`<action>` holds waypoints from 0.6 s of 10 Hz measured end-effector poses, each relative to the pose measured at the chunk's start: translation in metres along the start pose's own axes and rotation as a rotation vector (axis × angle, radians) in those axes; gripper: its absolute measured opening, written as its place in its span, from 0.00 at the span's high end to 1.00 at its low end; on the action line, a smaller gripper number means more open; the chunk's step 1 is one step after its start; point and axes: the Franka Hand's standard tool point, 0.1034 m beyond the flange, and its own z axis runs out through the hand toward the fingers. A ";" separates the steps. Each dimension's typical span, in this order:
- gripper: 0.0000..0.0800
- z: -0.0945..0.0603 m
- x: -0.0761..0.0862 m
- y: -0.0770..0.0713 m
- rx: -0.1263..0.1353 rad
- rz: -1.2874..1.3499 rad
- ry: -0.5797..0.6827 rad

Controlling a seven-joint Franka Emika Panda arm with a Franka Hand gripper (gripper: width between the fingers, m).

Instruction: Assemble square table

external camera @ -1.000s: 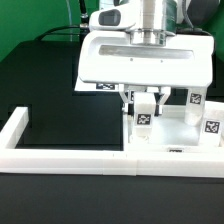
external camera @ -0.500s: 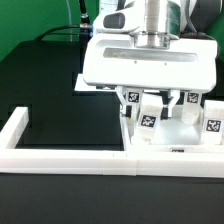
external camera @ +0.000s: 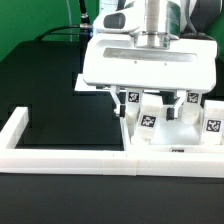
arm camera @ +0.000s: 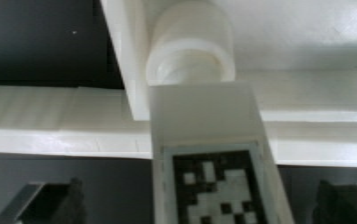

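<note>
The white square tabletop point(external camera: 132, 140) lies in the corner of the border wall at the exterior view's right. Several short white tagged legs stand on it: two in the middle point(external camera: 148, 116), two at the exterior view's right point(external camera: 192, 104) point(external camera: 211, 127). My gripper point(external camera: 147, 104) hangs low over the nearer middle leg with a finger on each side. In the wrist view that leg point(arm camera: 207, 150) runs between the dark fingertips point(arm camera: 50, 200), with a gap on both sides. The gripper point(arm camera: 205, 205) is open and holds nothing.
The long low white border wall point(external camera: 60, 155) runs along the front and up the exterior view's left point(external camera: 14, 125). A flat white sheet with a tag point(external camera: 88, 85) lies behind the gripper. The table top is black point(external camera: 60, 90).
The gripper has shifted slightly toward the exterior view's right over the legs. A tag on a farther leg has come into view. Since half a second ago the gripper has opened fully.
</note>
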 end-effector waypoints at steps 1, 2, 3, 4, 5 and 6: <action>0.19 0.000 0.000 0.000 0.000 0.000 0.000; 0.19 0.000 0.000 0.000 0.000 0.000 0.000; 0.19 0.000 0.000 0.000 0.000 0.000 -0.002; 0.19 -0.002 -0.003 0.002 0.009 0.019 -0.071; 0.19 -0.008 0.004 0.003 0.019 0.034 -0.108; 0.19 -0.008 0.006 0.006 0.022 0.042 -0.139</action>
